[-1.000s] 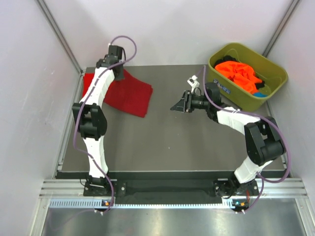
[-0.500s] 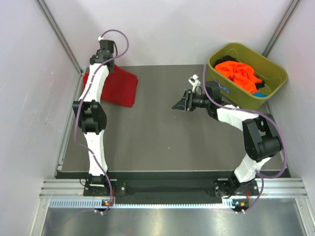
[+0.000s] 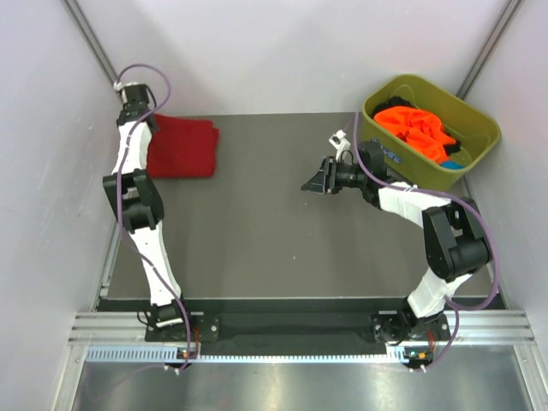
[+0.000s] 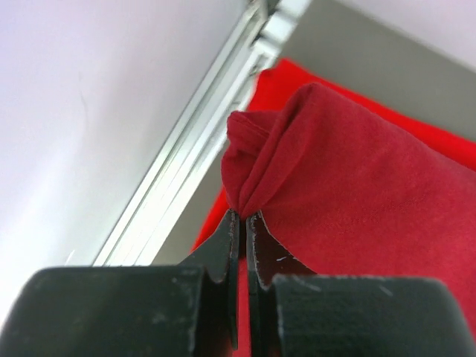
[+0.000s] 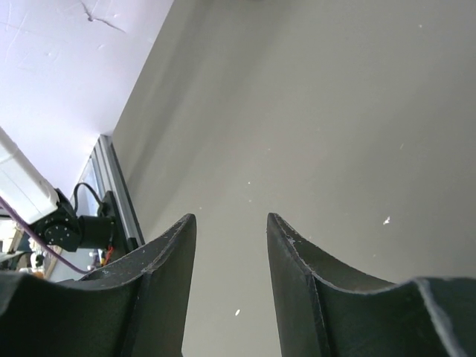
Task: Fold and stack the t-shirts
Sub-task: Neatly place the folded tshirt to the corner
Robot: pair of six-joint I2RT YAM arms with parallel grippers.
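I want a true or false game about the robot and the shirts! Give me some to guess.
1. The left gripper is pinching the red t-shirt. True.
2. The right gripper is holding an orange shirt. False: it is open and empty, above the bare table.
3. The orange t-shirts lie inside the green tub. True.
4. The red t-shirt sits in the middle of the table. False: it lies at the far left corner, next to the wall.

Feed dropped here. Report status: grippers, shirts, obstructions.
Left gripper shut on red t-shirt, far left corner. Right gripper open, empty. Orange t-shirts in tub. No obstruction seen.
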